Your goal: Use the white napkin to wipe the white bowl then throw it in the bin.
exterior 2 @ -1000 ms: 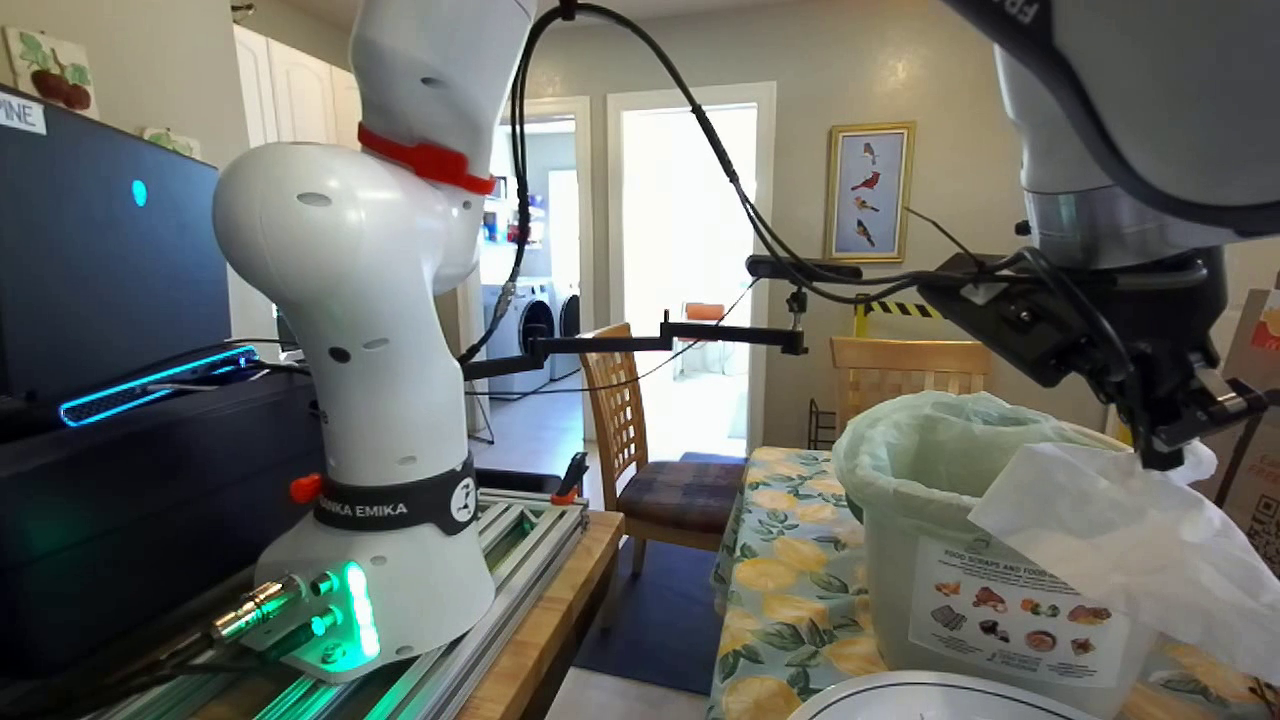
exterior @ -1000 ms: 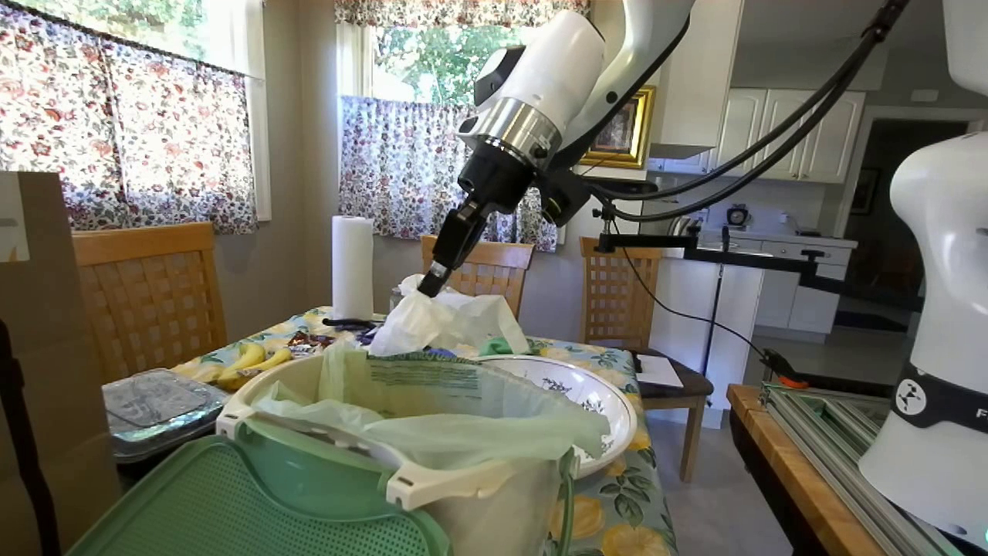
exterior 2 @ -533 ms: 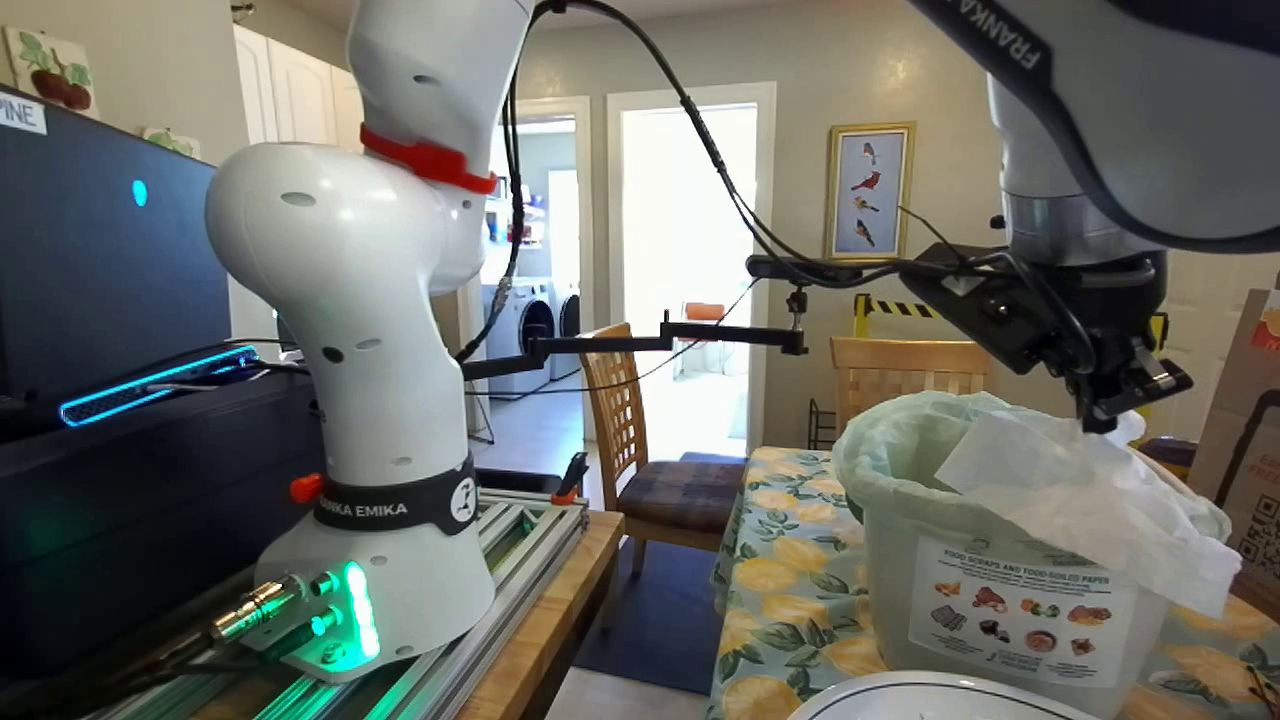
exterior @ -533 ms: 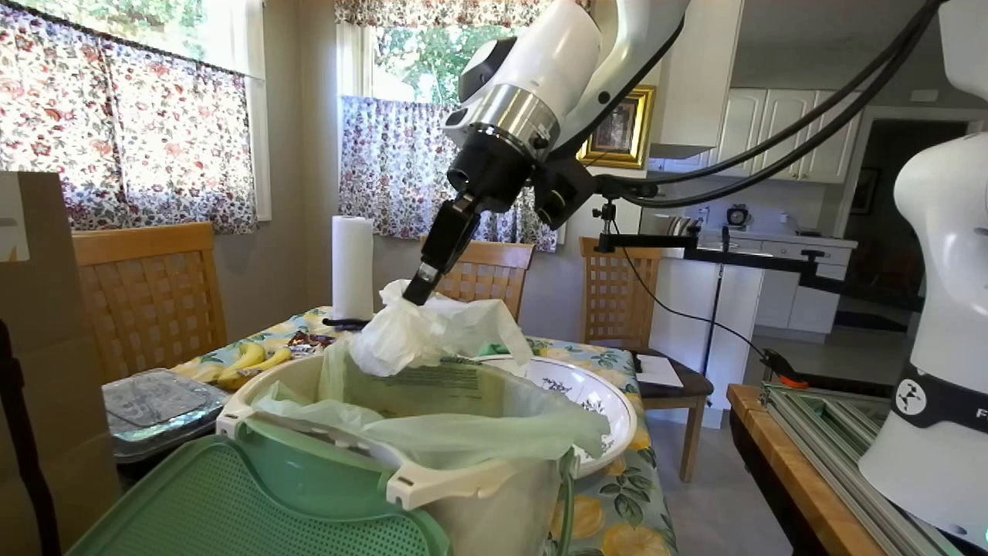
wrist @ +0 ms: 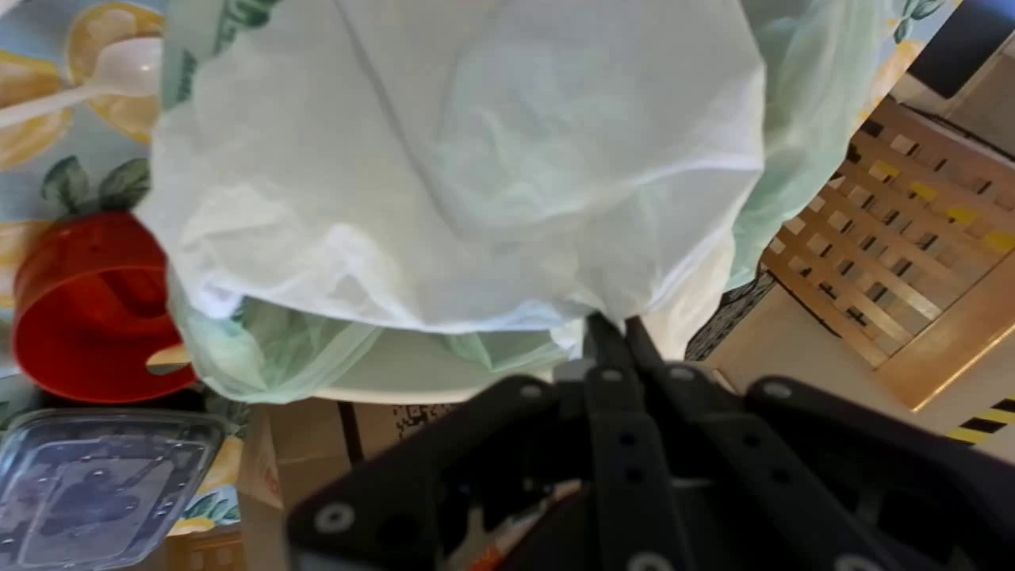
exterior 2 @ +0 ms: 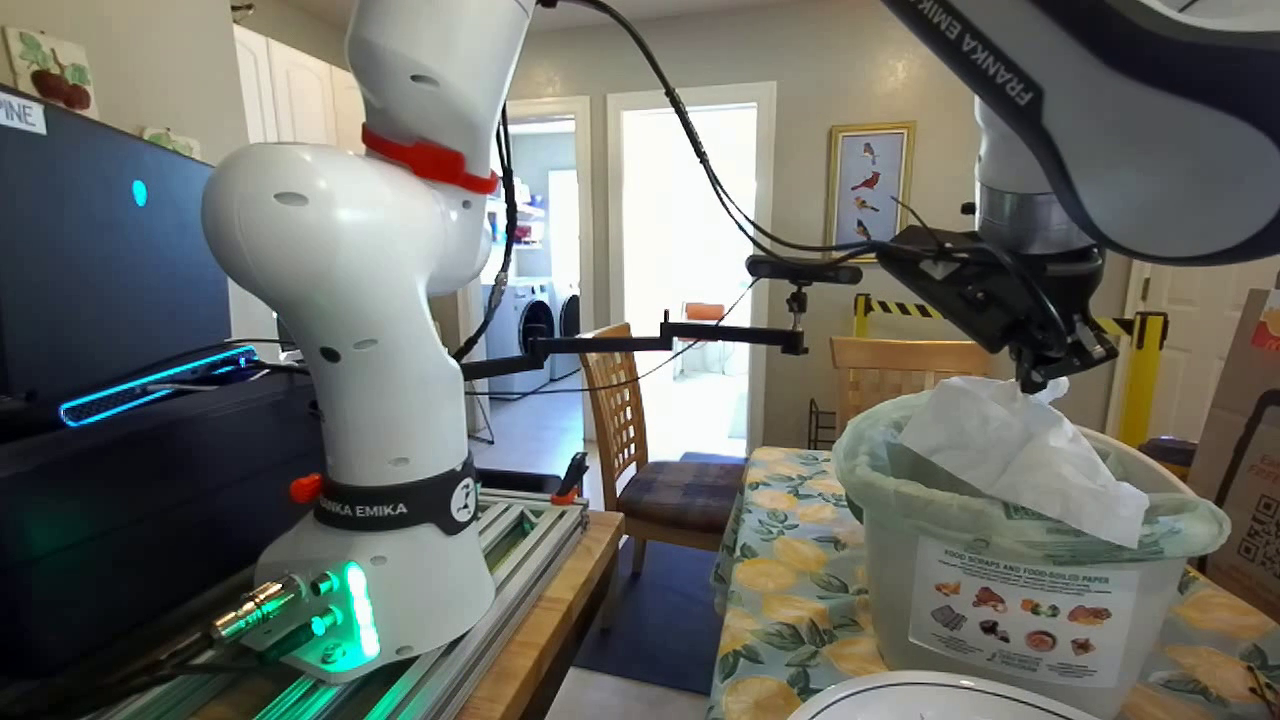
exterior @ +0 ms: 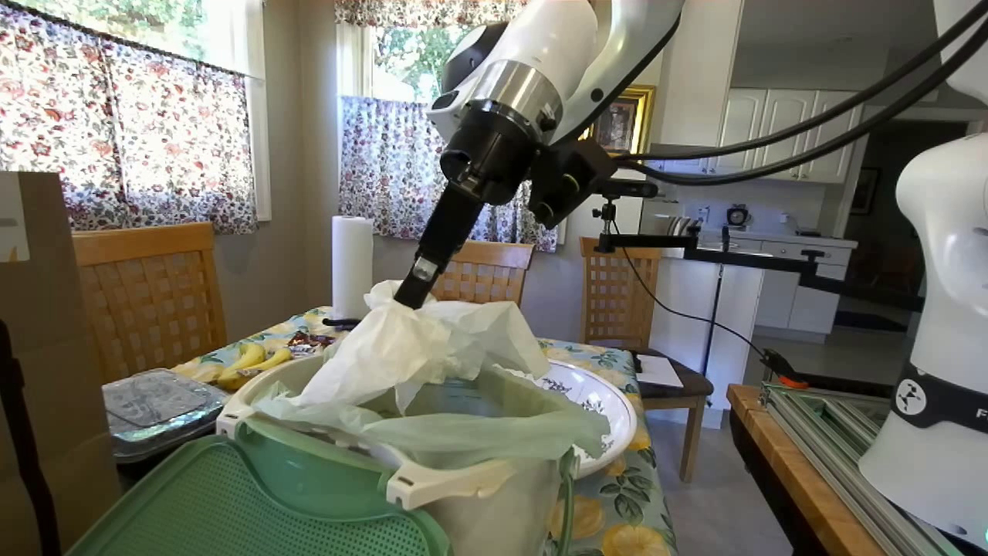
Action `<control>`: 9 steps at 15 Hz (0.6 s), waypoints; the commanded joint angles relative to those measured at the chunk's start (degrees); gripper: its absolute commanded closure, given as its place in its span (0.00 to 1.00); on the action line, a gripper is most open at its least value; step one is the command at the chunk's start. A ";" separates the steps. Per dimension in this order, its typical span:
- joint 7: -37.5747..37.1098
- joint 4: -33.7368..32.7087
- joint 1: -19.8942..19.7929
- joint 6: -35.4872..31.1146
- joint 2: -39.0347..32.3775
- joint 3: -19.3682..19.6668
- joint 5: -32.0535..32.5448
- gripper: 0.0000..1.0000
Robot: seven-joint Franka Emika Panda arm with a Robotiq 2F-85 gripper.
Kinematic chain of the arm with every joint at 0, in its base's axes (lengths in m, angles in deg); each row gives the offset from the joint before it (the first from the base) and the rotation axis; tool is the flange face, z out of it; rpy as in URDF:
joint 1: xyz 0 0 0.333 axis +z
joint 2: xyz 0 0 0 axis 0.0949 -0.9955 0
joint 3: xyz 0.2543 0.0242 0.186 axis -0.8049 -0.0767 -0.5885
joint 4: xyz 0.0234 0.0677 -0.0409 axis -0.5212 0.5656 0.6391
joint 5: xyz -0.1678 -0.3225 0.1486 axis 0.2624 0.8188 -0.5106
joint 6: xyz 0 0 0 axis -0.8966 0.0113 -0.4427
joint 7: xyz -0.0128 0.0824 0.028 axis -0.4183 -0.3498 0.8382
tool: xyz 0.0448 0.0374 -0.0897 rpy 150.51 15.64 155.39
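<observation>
While closed fingers (exterior: 413, 292) pinch the napkin (exterior: 405, 340), its loose edges leave part of the bin (exterior: 502, 506) beneath uncovered.

My pincer (wrist: 618, 327) is black, the napkin (exterior 2: 1020, 455) white, the bin (exterior 2: 893, 600) pale green. I see a dark leafy pattern on the white bowl (exterior: 620, 425), and a lemon print in yellow and green across the light-blue surface (exterior 2: 790, 540).

Pinches wht napkin (wrist: 460, 166) w/ gripper (wrist: 617, 323), over grn-lined bin (wrist: 428, 377). Shows red cup (wrist: 47, 317), wht spoon (wrist: 127, 70), clear plas. tub (wrist: 95, 492) nr bin.
</observation>
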 commanded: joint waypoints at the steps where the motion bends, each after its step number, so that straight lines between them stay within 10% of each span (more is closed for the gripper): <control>1: 3.18 -1.95 -1.39 -2.54 -2.92 -1.88 -1.17 1.00; 8: 2.42 -2.56 -0.43 -2.26 -6.89 -0.99 0.50 1.00; 9: 2.16 -2.58 -0.22 -1.73 -7.20 -0.74 0.67 0.73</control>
